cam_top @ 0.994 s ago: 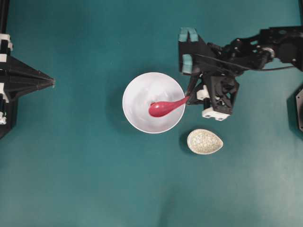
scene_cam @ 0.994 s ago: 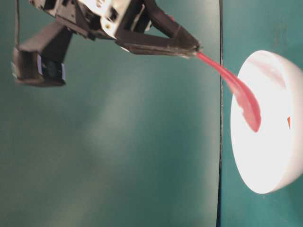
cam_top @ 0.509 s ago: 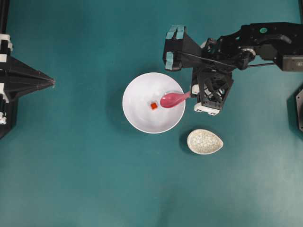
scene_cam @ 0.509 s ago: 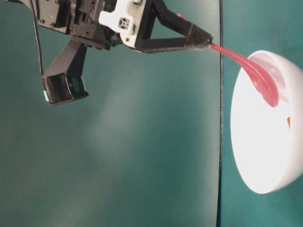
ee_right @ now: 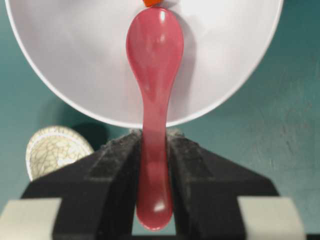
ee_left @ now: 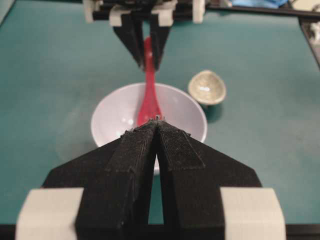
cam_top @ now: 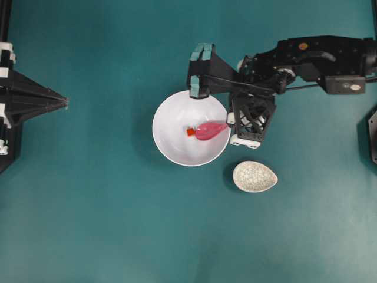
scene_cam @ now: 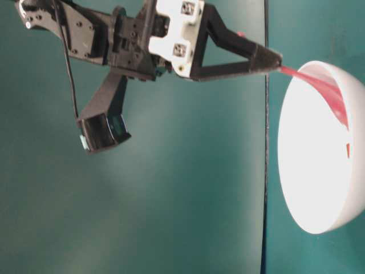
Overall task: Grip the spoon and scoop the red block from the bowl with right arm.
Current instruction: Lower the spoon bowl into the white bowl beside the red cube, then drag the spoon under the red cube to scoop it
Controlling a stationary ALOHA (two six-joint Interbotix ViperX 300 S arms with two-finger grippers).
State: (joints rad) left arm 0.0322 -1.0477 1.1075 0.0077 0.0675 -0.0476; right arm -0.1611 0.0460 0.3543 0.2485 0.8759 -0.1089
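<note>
The white bowl (cam_top: 171, 112) sits mid-table. Inside it lies the tiny red block (cam_top: 190, 132). My right gripper (cam_top: 230, 122), at the bowl's right rim, is shut on the handle of the pink spoon (cam_top: 210, 130). The spoon's scoop reaches down into the bowl, its tip right beside the block. The right wrist view shows the spoon (ee_right: 155, 50) clamped between the fingers, with the red block (ee_right: 151, 2) at the scoop's far tip. My left gripper (cam_top: 66, 103) rests shut at the table's left edge, well away from the bowl (ee_left: 115, 115).
A small speckled cream dish (cam_top: 254, 176) stands just right of and below the bowl, near the right gripper. The right arm (cam_top: 318, 56) stretches in from the upper right. Teal cloth covers the whole table.
The right gripper has moved down and slightly to the left. The spoon uncovered the block, moved toward the right rim, then came down with its tip against the block. The left gripper has not moved.
</note>
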